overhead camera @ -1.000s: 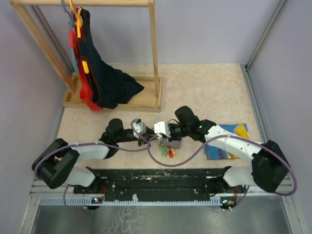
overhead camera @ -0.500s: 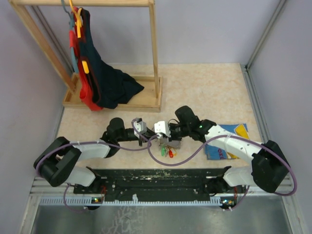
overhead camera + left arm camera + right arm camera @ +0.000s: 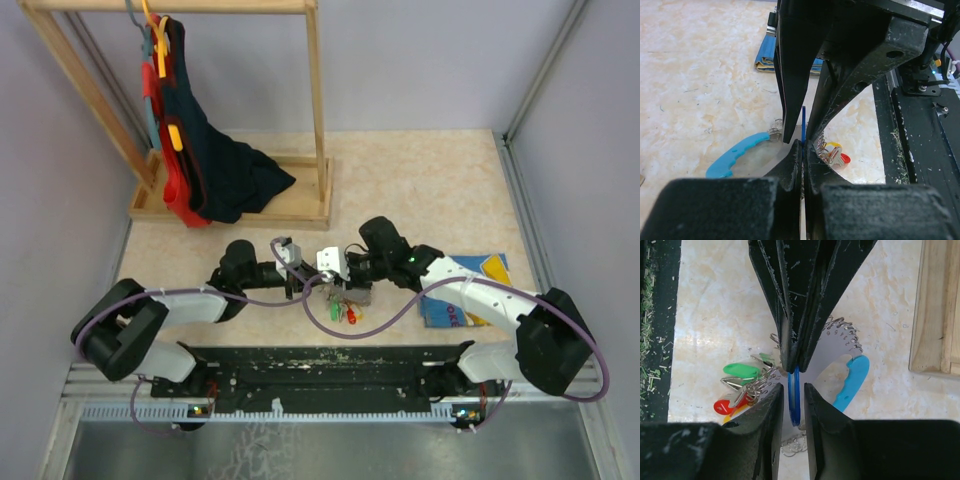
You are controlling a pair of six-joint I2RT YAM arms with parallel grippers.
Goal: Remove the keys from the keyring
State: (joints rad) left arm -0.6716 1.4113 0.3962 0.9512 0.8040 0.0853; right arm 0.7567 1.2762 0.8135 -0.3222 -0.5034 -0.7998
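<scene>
Progress looked early. No key lay apart from the bunch anywhere on the tabletop (image 3: 420,190), so as far as the views showed, every one had yet to come off.

Far left: wooden rack (image 3: 318,110) with hung clothes, well apart, no part in this.

Your left tool (image 3: 802,160) was pinched shut on a thin blue plate seen edge-on, which I took for the head of the blue key (image 3: 803,122).

Just right of it, your right tool (image 3: 794,400) met it tip to tip. Its fingers stood slightly apart on either side of that same blue key, with slivers of light on both sides. By my reading it was not gripping.

Just beneath the tips sat the rest of the keys (image 3: 343,311): green key (image 3: 741,371) and red key (image 3: 726,405), threaded on the silvery rings of the keyring (image 3: 760,382). Its strap (image 3: 854,377), with the light-blue patch, curled beside them. You could not tell whether the blue key was free of the ring, since the fingers hid that joint.

Further right: folded cloth (image 3: 478,300), flat, untouched.

Against a second earlier, your left tool had edged right and gone from parted to shut. Your right tool had been shut and had begun to part. Bunch and cloth sat where they were. It read to me as a handover of the blue key.
</scene>
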